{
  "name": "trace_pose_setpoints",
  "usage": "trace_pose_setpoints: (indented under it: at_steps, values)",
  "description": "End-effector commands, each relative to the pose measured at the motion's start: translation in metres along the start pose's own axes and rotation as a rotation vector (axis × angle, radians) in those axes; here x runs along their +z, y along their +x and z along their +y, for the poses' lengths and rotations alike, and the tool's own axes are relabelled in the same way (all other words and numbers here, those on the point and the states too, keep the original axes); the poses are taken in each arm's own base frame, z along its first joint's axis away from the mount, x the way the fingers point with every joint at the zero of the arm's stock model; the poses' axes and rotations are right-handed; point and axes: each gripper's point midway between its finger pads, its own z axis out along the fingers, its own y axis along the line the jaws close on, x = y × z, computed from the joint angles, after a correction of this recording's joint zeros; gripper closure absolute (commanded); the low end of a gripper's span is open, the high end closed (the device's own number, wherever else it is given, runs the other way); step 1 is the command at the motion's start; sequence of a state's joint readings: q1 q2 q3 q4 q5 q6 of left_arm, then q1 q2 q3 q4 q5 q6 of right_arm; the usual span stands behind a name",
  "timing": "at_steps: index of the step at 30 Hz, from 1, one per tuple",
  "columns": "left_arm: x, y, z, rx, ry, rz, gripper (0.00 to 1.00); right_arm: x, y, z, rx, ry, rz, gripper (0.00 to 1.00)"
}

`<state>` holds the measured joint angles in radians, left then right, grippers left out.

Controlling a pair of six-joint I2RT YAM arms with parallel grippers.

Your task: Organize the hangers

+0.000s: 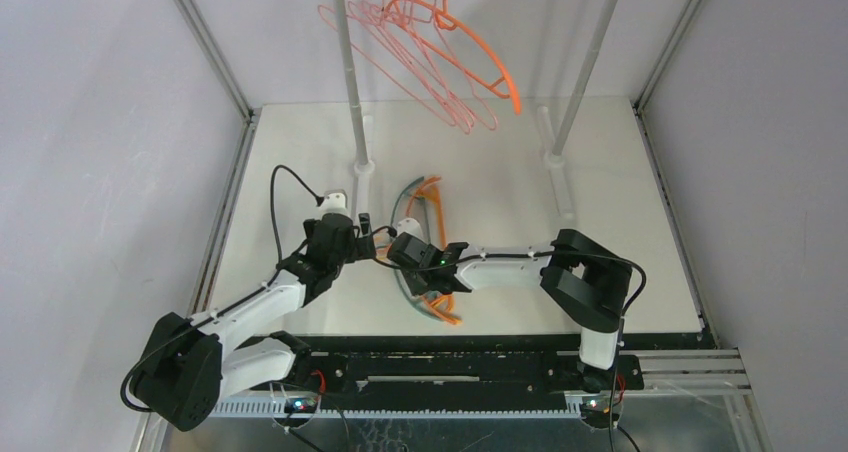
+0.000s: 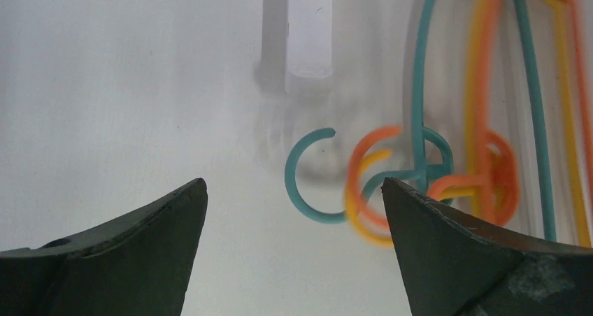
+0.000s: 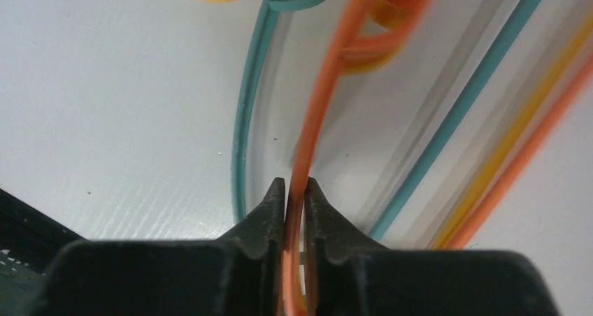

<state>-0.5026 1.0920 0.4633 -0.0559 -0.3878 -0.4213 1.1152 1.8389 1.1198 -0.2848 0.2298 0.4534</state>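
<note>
A teal hanger [image 1: 408,194] and orange hangers [image 1: 438,200] lie stacked on the table between the arms. My right gripper [image 1: 400,244] is shut on a thin orange hanger rod [image 3: 323,113], with its fingertips [image 3: 274,194] pinching the rod just above the table. A teal rod [image 3: 243,134] lies beside it. My left gripper [image 1: 366,224] is open and empty [image 2: 294,187]. The teal hook [image 2: 306,190], an orange hook [image 2: 363,163] and a yellow hook [image 2: 365,228] lie just ahead of its jaws. Several pink wire hangers [image 1: 420,67] and one orange hanger [image 1: 475,52] hang on the rack bar.
The white-poled rack [image 1: 352,82] stands at the back of the table, its right pole [image 1: 585,72] leaning outward. One white rack foot [image 2: 297,29] lies just beyond the hooks. Grey walls enclose the table on the left, right and back.
</note>
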Motion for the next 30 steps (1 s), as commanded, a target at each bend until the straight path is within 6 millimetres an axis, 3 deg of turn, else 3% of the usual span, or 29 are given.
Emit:
trace_pose_setpoints:
  at_steps: [1, 11, 15, 18, 26, 30]
  values:
    - [-0.001, -0.012, -0.004, -0.041, 0.020, -0.048, 0.01, -0.011, -0.026, 0.007, 0.030, -0.025, -0.065, 0.90]
    - [-0.001, -0.013, -0.004, -0.042, 0.019, -0.052, 0.01, -0.048, -0.042, -0.012, 0.035, 0.036, -0.120, 0.88]
    - [-0.003, -0.015, -0.002, -0.047, 0.014, -0.066, 0.00, -0.051, -0.039, -0.028, 0.052, 0.075, -0.124, 0.85]
    - [-0.004, -0.016, -0.002, -0.049, 0.013, -0.073, 0.01, -0.047, -0.031, -0.038, 0.082, 0.078, -0.109, 0.90]
    - [-0.018, -0.031, -0.003, -0.105, 0.064, -0.177, 0.00, -0.057, -0.015, -0.091, 0.207, 0.168, -0.119, 1.00]
    - [-0.024, -0.035, -0.002, -0.131, 0.093, -0.227, 0.00, -0.061, -0.006, -0.112, 0.263, 0.193, -0.123, 1.00]
